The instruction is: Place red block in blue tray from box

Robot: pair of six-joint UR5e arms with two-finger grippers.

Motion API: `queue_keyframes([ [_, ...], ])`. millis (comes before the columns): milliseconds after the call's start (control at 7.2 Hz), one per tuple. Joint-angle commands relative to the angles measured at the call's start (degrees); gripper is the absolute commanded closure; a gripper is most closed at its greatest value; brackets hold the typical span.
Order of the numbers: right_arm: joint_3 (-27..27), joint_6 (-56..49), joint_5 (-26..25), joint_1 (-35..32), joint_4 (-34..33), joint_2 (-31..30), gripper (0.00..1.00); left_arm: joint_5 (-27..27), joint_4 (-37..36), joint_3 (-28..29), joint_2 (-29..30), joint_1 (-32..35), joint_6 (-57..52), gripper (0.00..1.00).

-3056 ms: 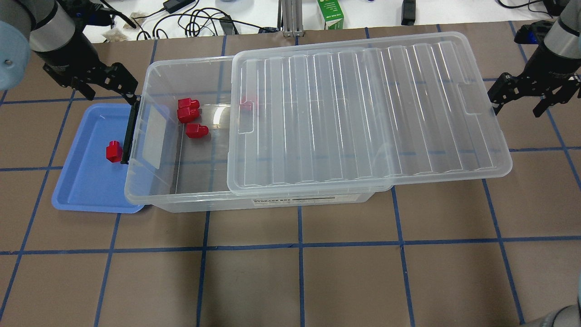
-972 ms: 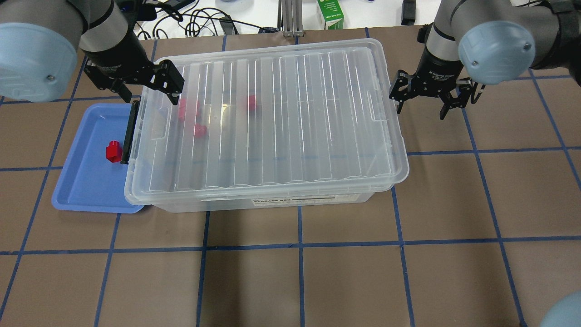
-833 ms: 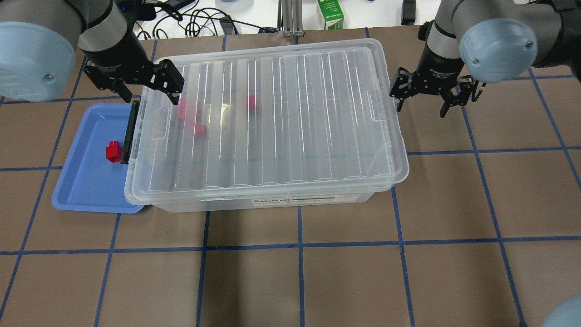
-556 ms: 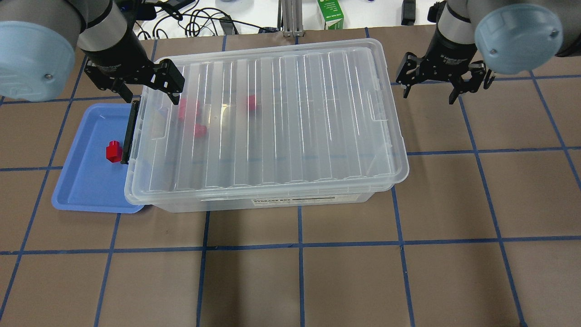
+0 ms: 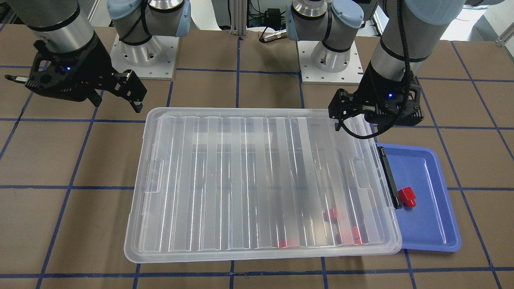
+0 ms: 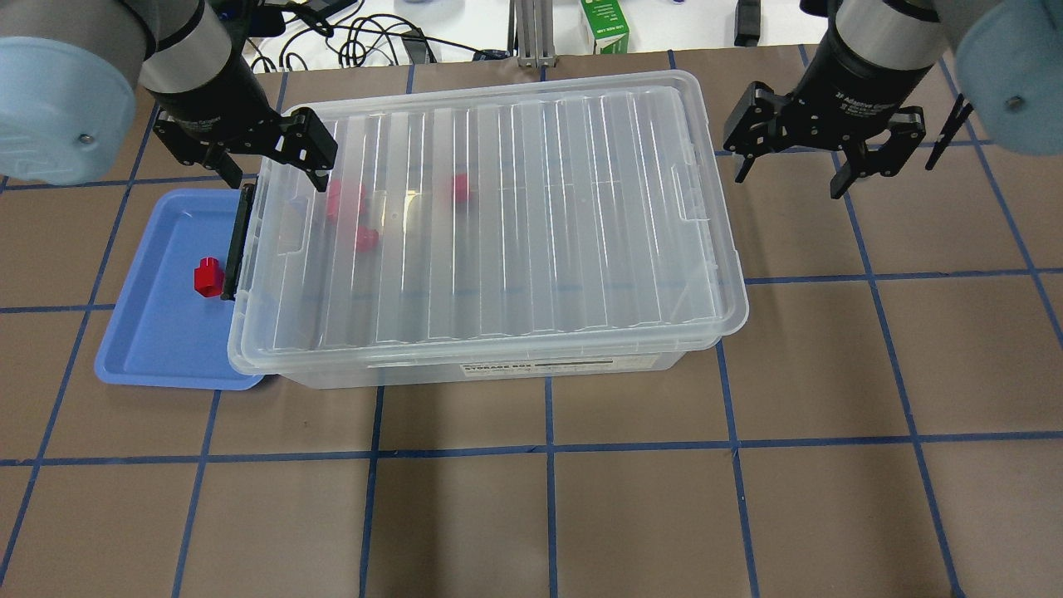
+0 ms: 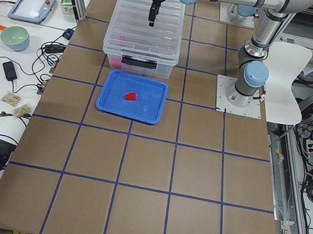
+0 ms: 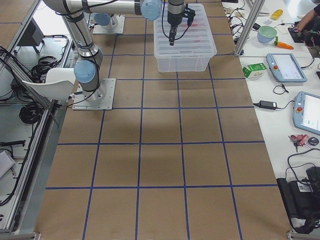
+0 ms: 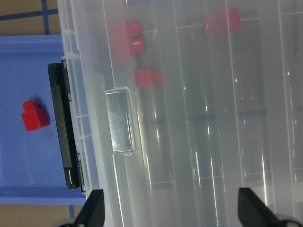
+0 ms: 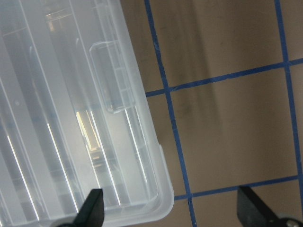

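You'd pinch the red block point(image 6: 208, 276), light, rigid (likely slick), by flat faces, three o'clock in blue tray point(image 6: 149, 349); left gripper point(image 6: 274, 172), right gripper point(image 6: 789, 180) spread.

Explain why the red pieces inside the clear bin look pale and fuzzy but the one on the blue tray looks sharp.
Overhead view: the ribbed lid covers the box, so the blocks inside show washed-out pink; the red block on the blue tray is uncovered and crisp. Left wrist view: same haze. Right wrist view: bright glare streaks along the lid.
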State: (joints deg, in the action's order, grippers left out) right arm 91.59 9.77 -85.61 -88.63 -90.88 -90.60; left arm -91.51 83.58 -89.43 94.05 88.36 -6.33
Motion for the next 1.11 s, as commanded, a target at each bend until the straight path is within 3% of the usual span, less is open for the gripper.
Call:
queue_keyframes([
  [0,1.8,-0.2,0.0,-1.8,-0.4,-0.8,0.0,-0.4,0.2,0.0,0.1,0.1,0.0,0.0],
  [417,1.2,-1.0,-3.0,-1.5,-0.4,-0.9,0.0,-0.5,0.2,-0.5,-0.1,0.2,0.0,0.0],
  [972,1.4,-5.4,-3.3,-0.8,0.4,-1.1,0.0,-0.3,0.3,-0.8,-0.2,0.7,0.1,0.0],
])
